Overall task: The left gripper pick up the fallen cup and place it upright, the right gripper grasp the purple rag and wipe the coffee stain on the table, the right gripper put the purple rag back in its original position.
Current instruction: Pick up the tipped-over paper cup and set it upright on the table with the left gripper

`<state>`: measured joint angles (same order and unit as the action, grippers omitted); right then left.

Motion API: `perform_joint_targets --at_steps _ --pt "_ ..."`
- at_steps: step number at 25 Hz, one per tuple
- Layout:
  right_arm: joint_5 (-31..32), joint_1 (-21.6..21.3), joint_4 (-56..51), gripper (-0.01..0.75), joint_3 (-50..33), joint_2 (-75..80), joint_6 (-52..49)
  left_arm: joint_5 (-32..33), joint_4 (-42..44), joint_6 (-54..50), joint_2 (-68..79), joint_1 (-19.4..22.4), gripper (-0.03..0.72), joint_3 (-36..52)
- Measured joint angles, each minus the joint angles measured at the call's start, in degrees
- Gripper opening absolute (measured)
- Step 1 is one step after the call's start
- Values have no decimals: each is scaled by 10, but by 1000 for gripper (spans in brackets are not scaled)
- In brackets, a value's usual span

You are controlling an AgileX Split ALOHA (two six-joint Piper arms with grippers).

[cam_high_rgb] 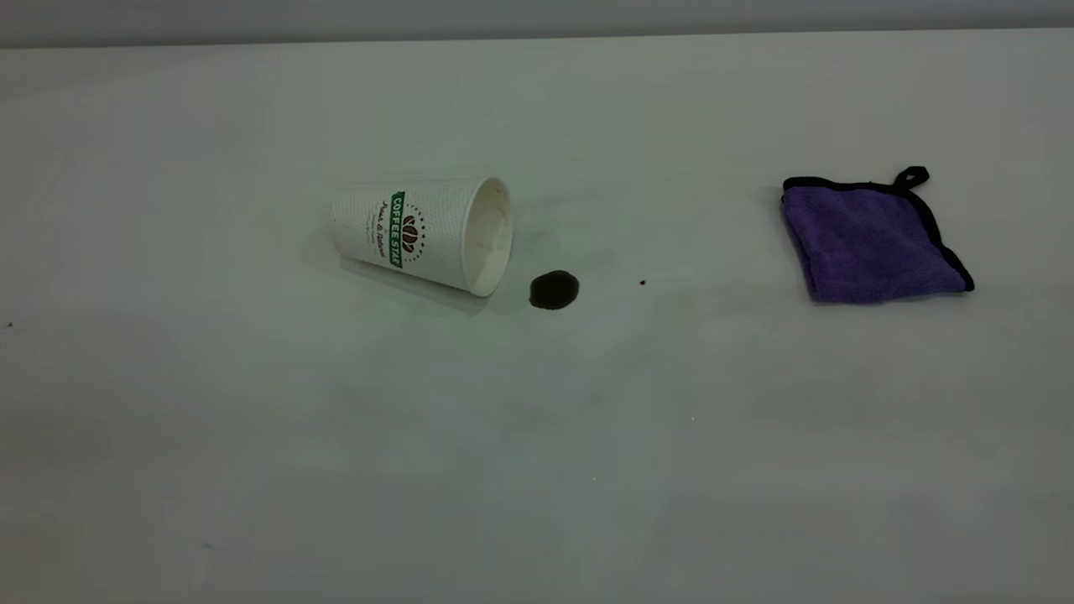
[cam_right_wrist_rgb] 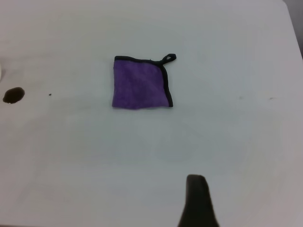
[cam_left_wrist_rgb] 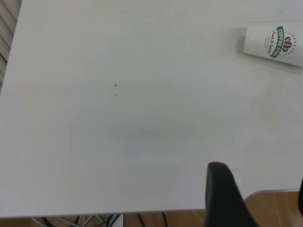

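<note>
The white, dimple-textured paper cup (cam_high_rgb: pixel 422 232) lies on its side on the smooth white tabletop (cam_high_rgb: pixel 537 436), its green "COFFEE STAR" band and brown bean logo facing up and its cream-coloured inside open toward the small round dark brown coffee blot (cam_high_rgb: pixel 554 289), which sits just off the rim without quite touching it, as far as I can make out. From my left gripper (cam_left_wrist_rgb: pixel 255 198) the cup (cam_left_wrist_rgb: pixel 274 43) is far ahead and off to one side, well apart from me; I see only one black finger (cam_left_wrist_rgb: pixel 222 194) clearly and a sliver of the other at the frame's edge, so the fingers stand wide apart with nothing between them. The small square purple fluffy rag (cam_high_rgb: pixel 873 239), edged in black with a black corner loop, lies flat, well apart from the blot (cam_right_wrist_rgb: pixel 13 95), with a tiny black speck (cam_high_rgb: pixel 643 283) between them. The rag (cam_right_wrist_rgb: pixel 141 82) is ahead of my right gripper (cam_right_wrist_rgb: pixel 199 203); only one dark finger shows, so I cannot tell its spread.
</note>
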<state>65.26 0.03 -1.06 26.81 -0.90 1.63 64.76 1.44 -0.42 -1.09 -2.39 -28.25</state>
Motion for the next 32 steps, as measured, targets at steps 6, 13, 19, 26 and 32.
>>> perform_joint_targets --at_steps 6,13,19,26,32 --pt "0 0 0 588 0 0 0 0 0 0 0 0 442 0" --pt "0 0 0 588 0 0 0 -2 19 -7 34 0 442 -20" --pt "0 0 0 588 0 0 0 -45 39 -8 228 0 442 -89" --pt "0 0 0 588 0 0 0 -167 67 -30 447 0 504 -153" --pt "0 0 0 588 0 0 0 -197 72 -32 624 -18 702 -238"
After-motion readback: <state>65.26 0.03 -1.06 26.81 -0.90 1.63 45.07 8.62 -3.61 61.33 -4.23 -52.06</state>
